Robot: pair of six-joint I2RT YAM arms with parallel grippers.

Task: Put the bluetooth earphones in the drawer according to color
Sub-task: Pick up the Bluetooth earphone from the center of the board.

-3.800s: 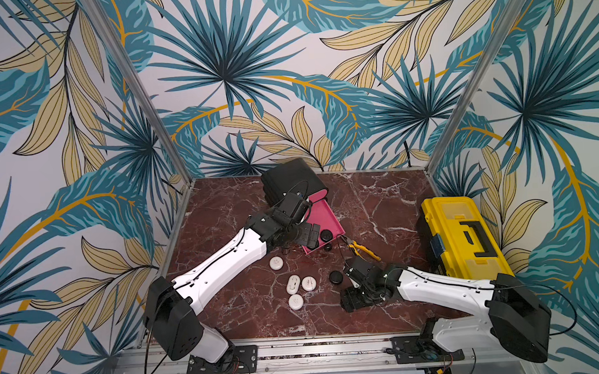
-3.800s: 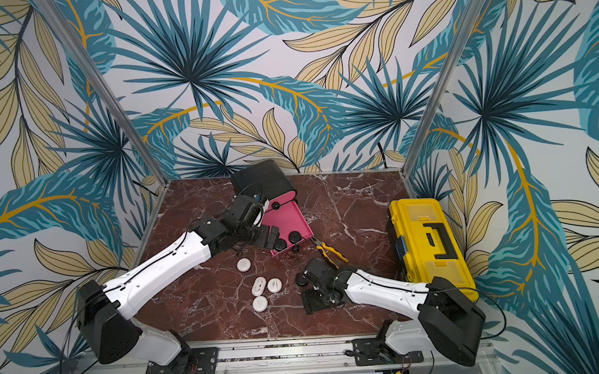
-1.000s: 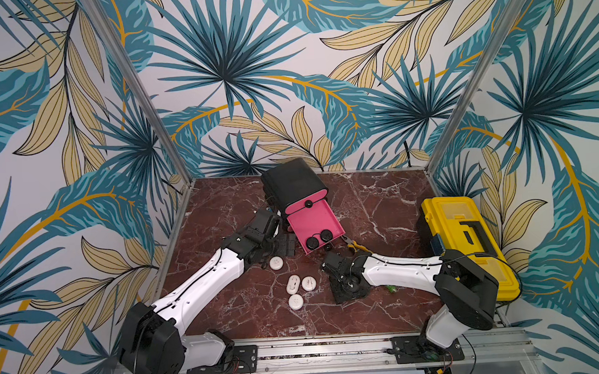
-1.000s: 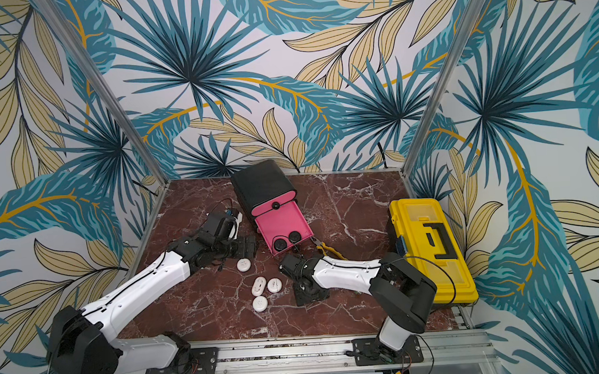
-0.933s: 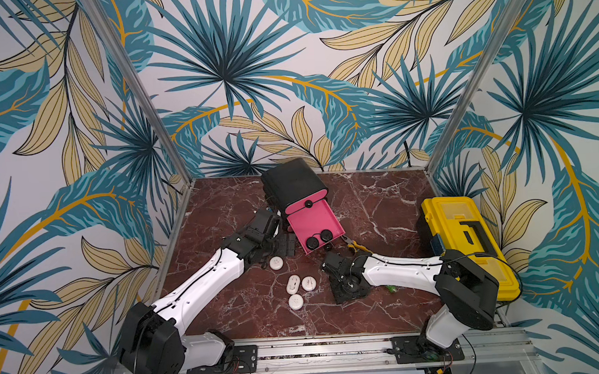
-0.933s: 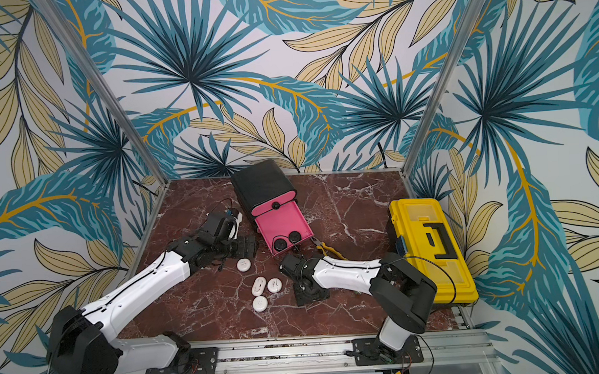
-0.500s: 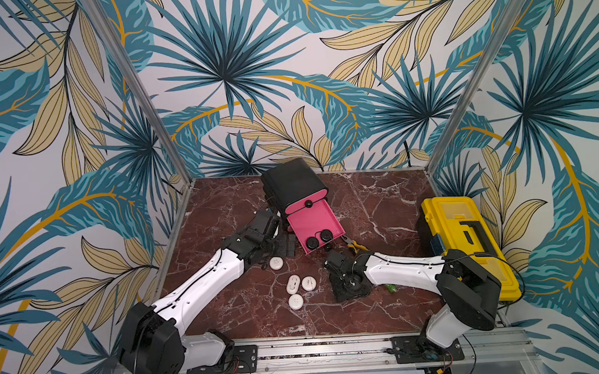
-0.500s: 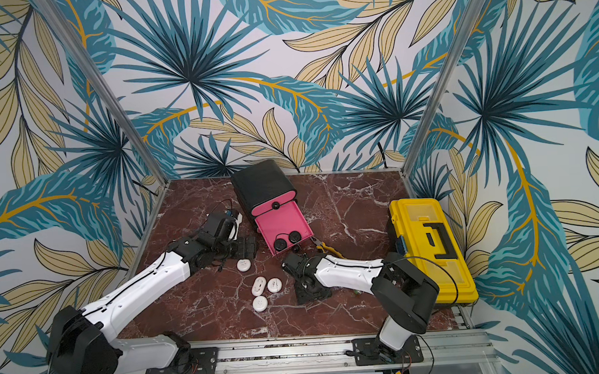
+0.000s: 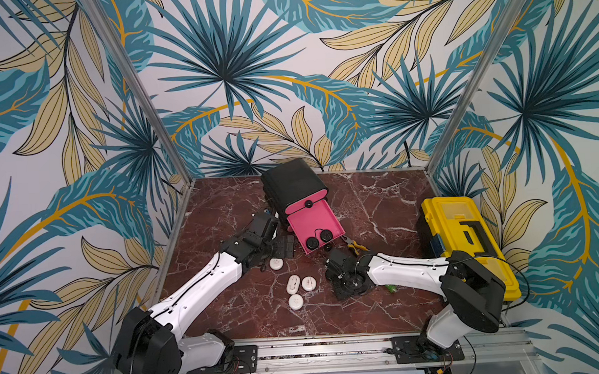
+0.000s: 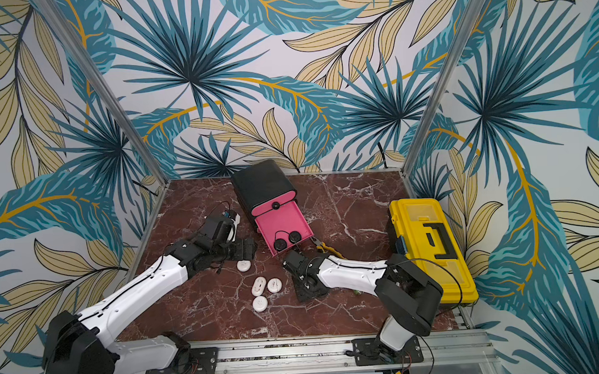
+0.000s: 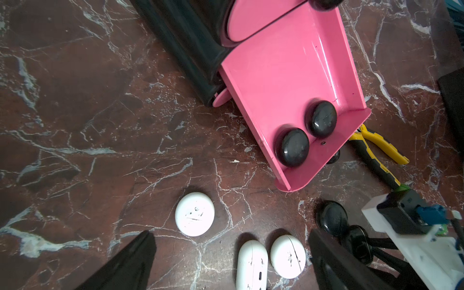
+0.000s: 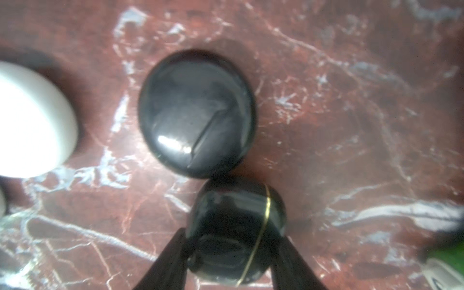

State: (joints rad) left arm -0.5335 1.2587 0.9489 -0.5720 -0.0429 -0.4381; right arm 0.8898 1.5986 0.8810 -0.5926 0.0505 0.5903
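red marble tabletop [image 9: 379, 197], leafy walls [image 9: 232, 75]; the cabinet [image 9: 292, 181] has one pink drawer [image 9: 319, 216] pulled out, two black cases [image 11: 292, 147] inside.
right gripper [image 12: 233, 236] pinches a gold-seamed black case [image 12: 238, 213] beside a loose black case [image 12: 197, 113]; left gripper [image 11: 231, 248] gapes empty by white cases [image 11: 194, 217]; yellow pliers [image 11: 376, 148] lie at the drawer front.
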